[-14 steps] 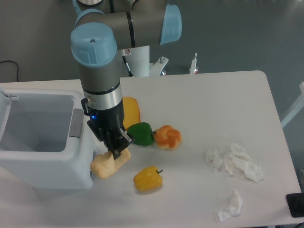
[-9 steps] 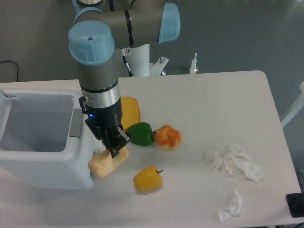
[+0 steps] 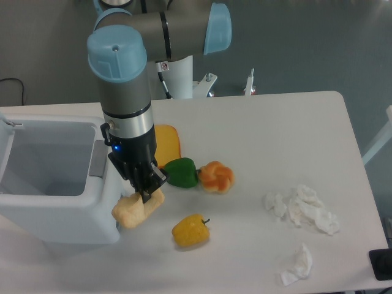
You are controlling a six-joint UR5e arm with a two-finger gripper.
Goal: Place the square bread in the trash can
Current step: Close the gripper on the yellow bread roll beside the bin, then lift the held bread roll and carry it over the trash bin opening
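The square bread (image 3: 136, 209) is a pale beige lumpy chunk, tilted, right next to the trash can's right wall. My gripper (image 3: 146, 191) points down and is shut on the bread's upper right end, holding it high above the table. The trash can (image 3: 52, 208) is a large white boxy bin at the left with a grey tab (image 3: 98, 158) on its right rim; its inside looks empty.
A flat orange-yellow toast slice (image 3: 168, 142), a green pepper (image 3: 182, 172), a round orange knotted bun (image 3: 216, 176) and a yellow pepper (image 3: 190, 230) lie to the right of the gripper. Crumpled white tissues (image 3: 308, 211) lie at the right, one more (image 3: 298, 264) near the front edge.
The gripper has barely moved, still holding the bread up.
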